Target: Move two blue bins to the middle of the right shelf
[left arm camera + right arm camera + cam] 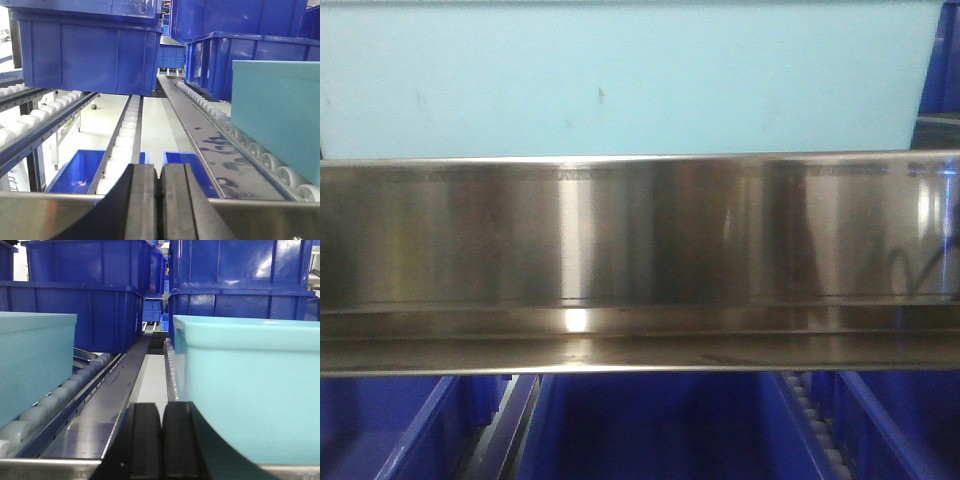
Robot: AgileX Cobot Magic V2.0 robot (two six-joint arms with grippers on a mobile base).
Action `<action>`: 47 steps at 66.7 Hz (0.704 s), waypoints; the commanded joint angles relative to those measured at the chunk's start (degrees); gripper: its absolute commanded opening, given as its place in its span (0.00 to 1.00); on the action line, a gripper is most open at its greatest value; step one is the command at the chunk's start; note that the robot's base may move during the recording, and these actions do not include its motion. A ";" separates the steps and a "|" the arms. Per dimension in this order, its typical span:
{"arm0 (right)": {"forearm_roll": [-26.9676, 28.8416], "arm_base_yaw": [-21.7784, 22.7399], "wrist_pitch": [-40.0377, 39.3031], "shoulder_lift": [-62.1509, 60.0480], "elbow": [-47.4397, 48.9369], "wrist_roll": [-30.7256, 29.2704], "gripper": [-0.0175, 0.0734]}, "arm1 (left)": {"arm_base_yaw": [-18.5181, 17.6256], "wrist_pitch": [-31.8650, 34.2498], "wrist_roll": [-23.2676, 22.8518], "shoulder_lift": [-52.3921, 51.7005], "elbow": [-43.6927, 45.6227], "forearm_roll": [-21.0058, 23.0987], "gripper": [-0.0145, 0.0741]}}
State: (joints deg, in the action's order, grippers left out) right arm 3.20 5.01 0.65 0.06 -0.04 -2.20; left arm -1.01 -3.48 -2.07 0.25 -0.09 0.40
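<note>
We see the brushed steel shelf tier [640, 235] spanning the front view, its tall lip shiny, with a pale teal wall [620, 80] above and blue bins [650, 430] below. The wrist views show the roller tracks [125, 135], with stacked blue bins [90, 55] standing farther back on them and the floor [155, 132] visible between the rails. 2 pale teal bins [250, 390] flank the right claw [161, 440]; 1 stands right of the left claw [159, 200]. Both claws are clenched, pads together, grasping nothing.
</note>
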 commanded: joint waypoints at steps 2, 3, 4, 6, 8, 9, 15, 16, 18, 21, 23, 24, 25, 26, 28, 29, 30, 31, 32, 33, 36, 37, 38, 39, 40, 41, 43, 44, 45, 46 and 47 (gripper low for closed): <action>-0.42 -0.10 -1.08 -0.06 0.04 -0.33 0.01 | -0.32 1.39 -0.11 -0.25 0.09 0.32 0.04; -0.42 -0.10 -1.08 -0.06 0.04 -0.33 0.01 | -0.32 1.39 -0.11 -0.25 0.09 0.32 0.04; -0.42 -0.10 -1.08 -0.06 0.04 -0.33 0.01 | -0.32 1.39 -0.11 -0.25 0.09 0.32 0.04; -0.42 -0.10 -1.08 -0.06 0.04 -0.33 0.01 | -0.32 1.39 -0.11 -0.25 0.09 0.32 0.04; -0.42 -0.10 -1.08 -0.06 0.04 -0.33 0.01 | -0.32 1.39 -0.11 -0.25 0.09 0.32 0.04; -0.42 -0.10 -1.08 -0.06 0.04 -0.33 0.01 | -0.32 1.39 -0.11 -0.25 0.09 0.32 0.04; -0.42 -0.10 -1.08 -0.06 0.04 -0.33 0.01 | -0.32 1.39 -0.11 -0.25 0.09 0.32 0.04; -0.42 -0.10 -1.08 -0.06 0.04 -0.33 0.01 | -0.32 1.39 -0.11 -0.25 0.09 0.32 0.04; -0.42 -0.10 -1.08 -0.06 0.04 -0.33 0.01 | -0.32 1.39 -0.11 -0.25 0.09 0.32 0.04; -0.42 -0.10 -1.08 -0.06 0.04 -0.33 0.01 | -0.32 1.39 -0.11 -0.25 0.09 0.32 0.04; -0.42 -0.10 -1.08 -0.06 0.04 -0.33 0.01 | -0.32 1.39 -0.11 -0.25 0.09 0.32 0.04; -0.42 -0.10 -1.08 -0.06 0.04 -0.33 0.01 | -0.32 1.39 -0.11 -0.25 0.09 0.32 0.04; -0.42 -0.10 -1.08 -0.06 0.04 -0.33 0.01 | -0.32 1.39 -0.11 -0.25 0.09 0.32 0.04; -0.42 -0.10 -1.08 -0.06 0.04 -0.33 0.01 | -0.32 1.39 -0.11 -0.25 0.09 0.32 0.04; -0.42 -0.10 -1.08 -0.06 0.04 -0.33 0.01 | -0.32 1.39 -0.11 -0.25 0.09 0.32 0.04; -0.42 -0.10 -1.08 -0.06 0.04 -0.33 0.01 | -0.32 1.39 -0.11 -0.25 0.09 0.32 0.04; -0.42 -0.10 -1.08 -0.06 0.04 -0.33 0.01 | -0.32 1.39 -0.11 -0.25 0.09 0.32 0.04; -0.42 -0.10 -1.08 -0.06 0.04 -0.33 0.01 | -0.32 1.39 -0.11 -0.25 0.09 0.32 0.04; -0.42 -0.10 -1.08 -0.06 0.04 -0.33 0.01 | -0.32 1.39 -0.11 -0.25 0.09 0.32 0.04; -0.42 -0.10 -1.08 -0.06 0.04 -0.33 0.01 | -0.32 1.39 -0.11 -0.25 0.09 0.32 0.04; -0.42 -0.10 -1.08 -0.06 0.04 -0.33 0.01 | -0.32 1.39 -0.11 -0.25 0.09 0.32 0.04; -0.42 -0.10 -1.08 -0.06 0.04 -0.33 0.01 | -0.32 1.39 -0.11 -0.25 0.09 0.32 0.04; -0.42 -0.10 -1.08 -0.06 0.04 -0.33 0.01 | -0.32 1.39 -0.11 -0.25 0.09 0.32 0.04; -0.42 -0.10 -1.08 -0.06 0.04 -0.33 0.01 | -0.32 1.39 -0.11 -0.25 0.09 0.32 0.04; -0.42 -0.10 -1.08 -0.06 0.04 -0.33 0.01 | -0.32 1.39 -0.11 -0.25 0.09 0.32 0.04; -0.42 -0.10 -1.08 -0.06 0.04 -0.33 0.01 | -0.32 1.39 -0.11 -0.25 0.09 0.32 0.04; -0.42 -0.10 -1.08 -0.06 0.04 -0.33 0.01 | -0.32 1.39 -0.11 -0.25 0.09 0.32 0.04; -0.42 -0.10 -1.08 -0.06 0.04 -0.33 0.01 | -0.32 1.39 -0.11 -0.25 0.09 0.32 0.04; -0.42 -0.10 -1.08 -0.06 0.04 -0.33 0.01 | -0.32 1.39 -0.11 -0.25 0.09 0.32 0.04; -0.42 -0.10 -1.08 -0.06 0.04 -0.33 0.01 | -0.32 1.39 -0.11 -0.25 0.09 0.32 0.04; -0.42 -0.10 -1.08 -0.06 0.04 -0.33 0.01 | -0.32 1.39 -0.11 -0.25 0.09 0.32 0.04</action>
State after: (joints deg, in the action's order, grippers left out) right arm 3.20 5.01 0.65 0.06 -0.04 -2.20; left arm -1.01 -3.48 -2.07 0.25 -0.09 0.40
